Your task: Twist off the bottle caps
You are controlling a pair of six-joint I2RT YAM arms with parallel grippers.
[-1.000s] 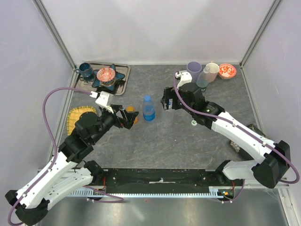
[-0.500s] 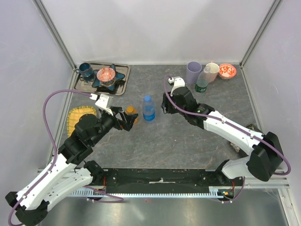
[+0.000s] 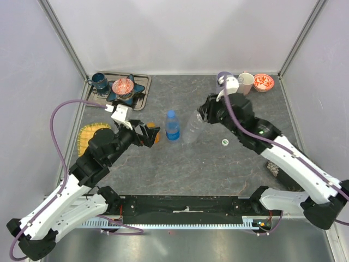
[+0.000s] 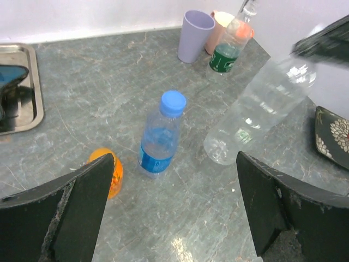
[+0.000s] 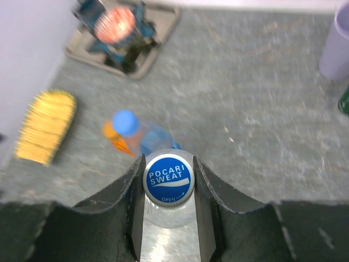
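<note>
My right pincer [image 5: 168,183] is clamped on the blue cap [image 5: 168,179] of a clear bottle [image 3: 192,129], which leans tilted at the middle of the overhead frame. Just left of it the blue bottle [image 3: 172,126] stands upright on the desk [image 3: 218,164]. My left pincer [image 3: 151,134] gapes wide at the orange bottle [image 4: 115,173], centre-left.

The right gripper [image 5: 168,164] clamps both fingers on the blue cap [image 5: 168,179] of a clear bottle [image 5: 166,234], the blue-tinted bottle [image 5: 143,134] to its left, a lilac cup [image 5: 337,46] far right.
</note>
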